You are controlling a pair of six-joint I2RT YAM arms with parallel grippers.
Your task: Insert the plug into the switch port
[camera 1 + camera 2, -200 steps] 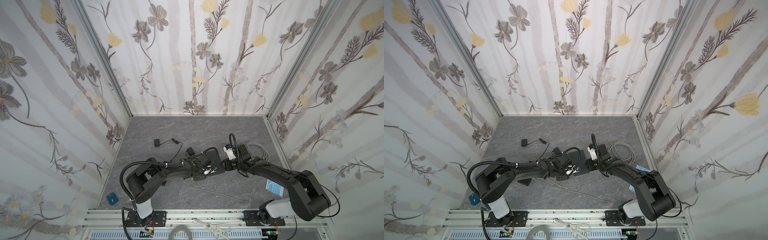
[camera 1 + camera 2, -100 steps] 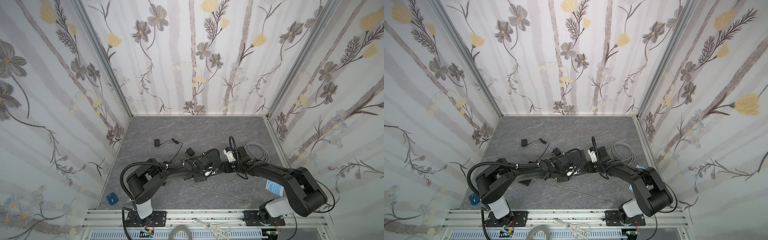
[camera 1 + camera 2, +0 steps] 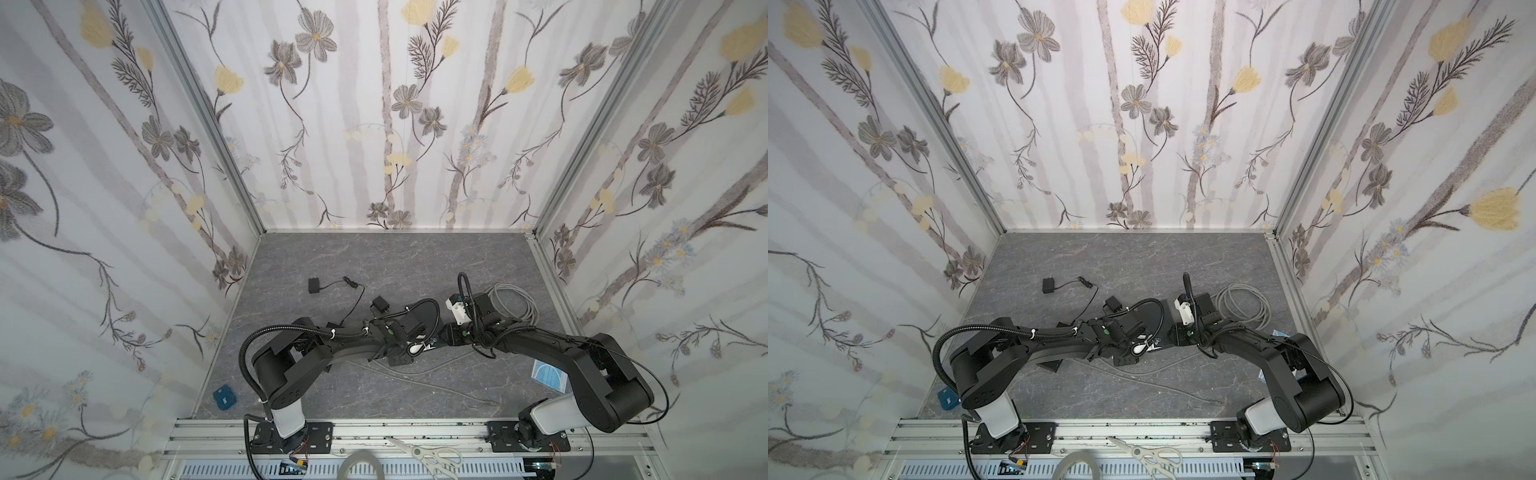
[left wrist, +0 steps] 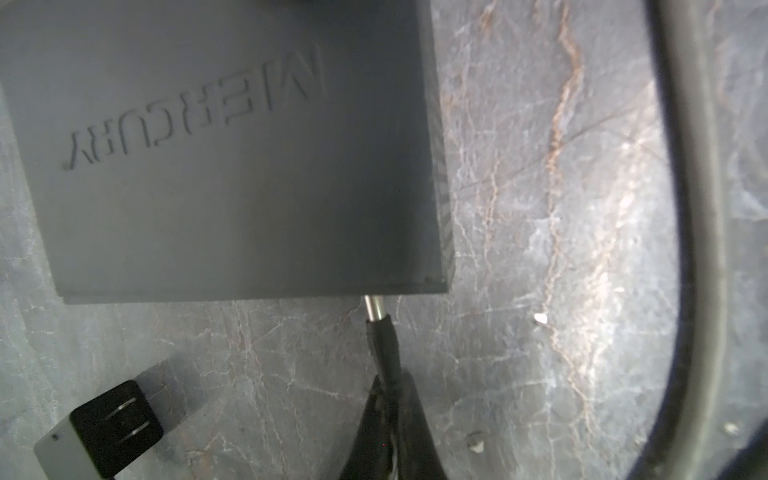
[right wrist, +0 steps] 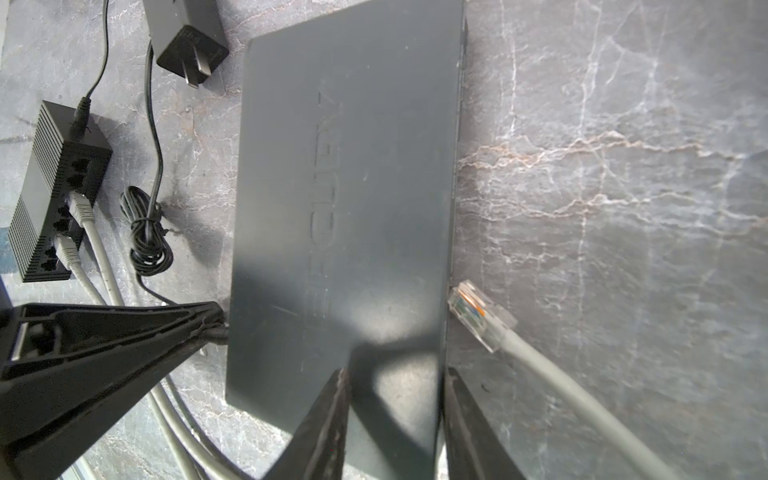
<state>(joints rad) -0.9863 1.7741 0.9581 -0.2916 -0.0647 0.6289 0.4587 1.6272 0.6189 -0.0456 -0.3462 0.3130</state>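
Fingers (image 4: 380, 399) of my left gripper pinch the light, stiff barrel plug (image 4: 382, 336) behind its tip, while my right gripper's fingers (image 5: 328, 419) clamp the rigid, slick switch (image 5: 345, 199).

On the grey marbled table (image 3: 1059, 257) the two black arms reach inward and nearly meet at the middle. A coil of grey cable (image 3: 1241, 307) lies right of centre, beside the right arm. A small black adapter (image 3: 1049, 286) sits farther back to the left (its thin cord trails rightward). White scissors (image 3: 1152, 457) rest on the near rail, and a blue block (image 3: 947, 399) lies by the left arm's base.
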